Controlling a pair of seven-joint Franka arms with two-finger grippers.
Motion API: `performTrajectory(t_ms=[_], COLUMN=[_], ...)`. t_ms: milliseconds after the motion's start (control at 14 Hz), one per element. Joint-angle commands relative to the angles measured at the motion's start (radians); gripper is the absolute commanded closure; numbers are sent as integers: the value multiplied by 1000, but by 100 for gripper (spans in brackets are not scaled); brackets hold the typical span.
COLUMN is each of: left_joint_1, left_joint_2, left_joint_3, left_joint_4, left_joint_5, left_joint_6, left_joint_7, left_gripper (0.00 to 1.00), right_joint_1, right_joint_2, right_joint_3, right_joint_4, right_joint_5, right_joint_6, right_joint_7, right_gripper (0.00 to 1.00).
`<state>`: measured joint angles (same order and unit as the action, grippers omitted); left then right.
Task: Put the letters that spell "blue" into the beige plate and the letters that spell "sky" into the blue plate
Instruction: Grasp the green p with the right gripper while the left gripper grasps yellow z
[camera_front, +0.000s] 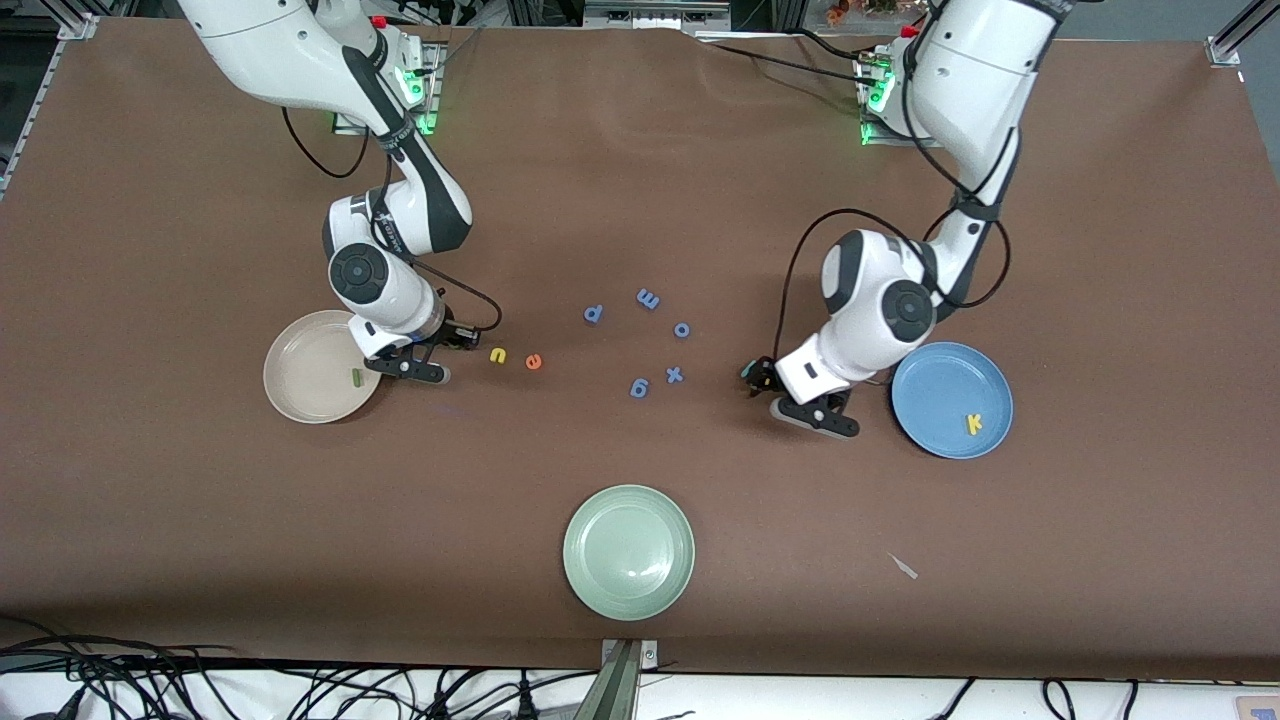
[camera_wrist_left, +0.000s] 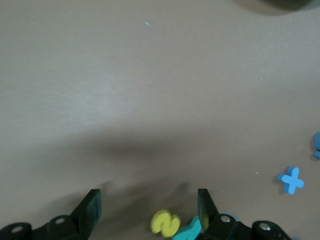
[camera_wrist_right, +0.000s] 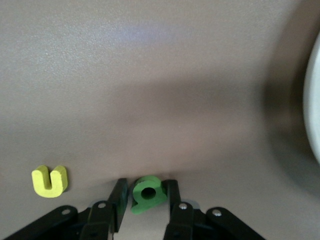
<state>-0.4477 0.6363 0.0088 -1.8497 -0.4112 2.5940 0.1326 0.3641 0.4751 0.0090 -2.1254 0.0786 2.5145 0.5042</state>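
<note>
The right gripper (camera_wrist_right: 145, 200) sits low on the desk (camera_front: 640, 150) just beside the beige plate (camera_front: 300, 375), its fingers (camera_wrist_right: 119, 197) drawing in around the green "b" (camera_wrist_right: 147, 192) without yet visibly pinching it. Next it calls for a firm pinch, a lift and a short carry over the plate rim, where the green "l" (camera_front: 355, 377) already lies. The yellow "u" (camera_front: 498, 355) and orange "e" (camera_front: 533, 362) wait close by.

The left gripper (camera_wrist_left: 147, 210) is down near the blue plate (camera_front: 935, 385), which holds the yellow "k" (camera_front: 973, 423); its fingers (camera_wrist_left: 92, 205) stand spread over the yellow "s" (camera_wrist_left: 165, 222) and teal "y" (camera_wrist_left: 187, 231). The "y" is cut off at the wrist view's edge, so which it targets is probably the "s". In the front view the arms hide all three letters but for a bit of the "y".
</note>
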Motion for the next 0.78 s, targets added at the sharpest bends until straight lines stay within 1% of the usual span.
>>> performTrajectory(t_ms=[0, 71, 143, 214, 285, 428, 499, 570, 641, 713], left_joint_1=[-16, -17, -17, -16, -16, -16, -17, -19, -22, -23], left_joint_2=[34, 37, 37, 36, 37, 37, 36, 33, 29, 28], left_joint_3=[14, 16, 17, 22, 23, 23, 23, 23, 23, 22], left_joint_4=[47, 47, 46, 46, 44, 38, 37, 37, 34, 32], left_joint_5=[69, 77, 86, 106, 124, 127, 127, 129, 130, 130], left_joint_6=[-3, -3, -3, -3, -3, -3, -5, -6, -9, -11], left_joint_7=[-77, -82, -82, -80, -82, -85, -90, -103, -117, -123], left_gripper=[14, 14, 21, 25, 25, 26, 32, 35, 42, 44], right_joint_1=[6, 6, 6, 4, 1, -5, -5, -5, -5, -7], right_joint_2=[5, 5, 5, 5, -1, -6, -6, -6, -6, -6], right_joint_3=[-1, -1, -1, -3, -6, -11, -24, -37, -56, -76], right_joint_4=[-21, -19, -15, -4, 13, 62, 99, 128, 151, 171], right_joint_5=[13, 13, 13, 13, 15, 13, 12, 10, 7, 3], right_joint_6=[30, 29, 23, 18, 4, -90, -149, -199, -241, -270], right_joint_7=[2, 2, 4, -3, -12, -32, -47, -82, -129, -182], right_gripper=[72, 74, 76, 77, 77, 77, 77, 77, 77, 77])
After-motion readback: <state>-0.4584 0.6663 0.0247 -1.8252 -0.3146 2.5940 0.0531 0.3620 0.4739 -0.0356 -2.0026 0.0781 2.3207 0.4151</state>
